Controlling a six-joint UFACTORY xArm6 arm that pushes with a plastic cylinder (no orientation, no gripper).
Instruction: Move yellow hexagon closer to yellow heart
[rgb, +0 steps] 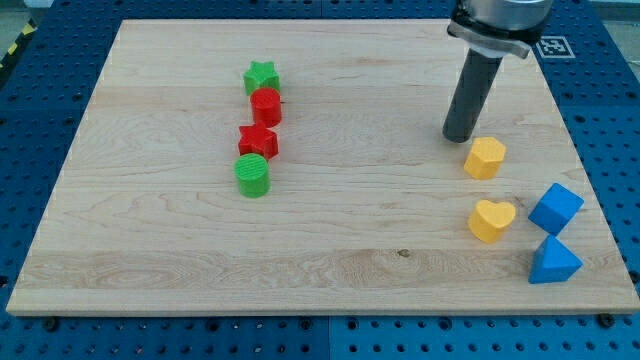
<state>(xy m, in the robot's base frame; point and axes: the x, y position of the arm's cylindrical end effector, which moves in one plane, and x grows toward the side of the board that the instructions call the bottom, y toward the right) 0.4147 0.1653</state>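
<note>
The yellow hexagon lies on the wooden desk toward the view's right, just above the yellow heart, with a narrow strip of bare wood between the two. Our tip rests on the desk just to the upper left of the hexagon, very near it; we cannot tell whether they touch. We carry no hand, only the straight dark rod, so nothing is spread, pressed or pinched.

To the right of the heart sits a blue cube, close beside it, and just below that a blue triangular block, the two blue pieces nearly touching. Well apart, toward the view's left, four blocks form a tight column running top to bottom: a green star, a red cylinder-like block, a red star and a green cylinder, each touching or almost touching its neighbour. No container is shown; all blocks lie directly on the desk.
</note>
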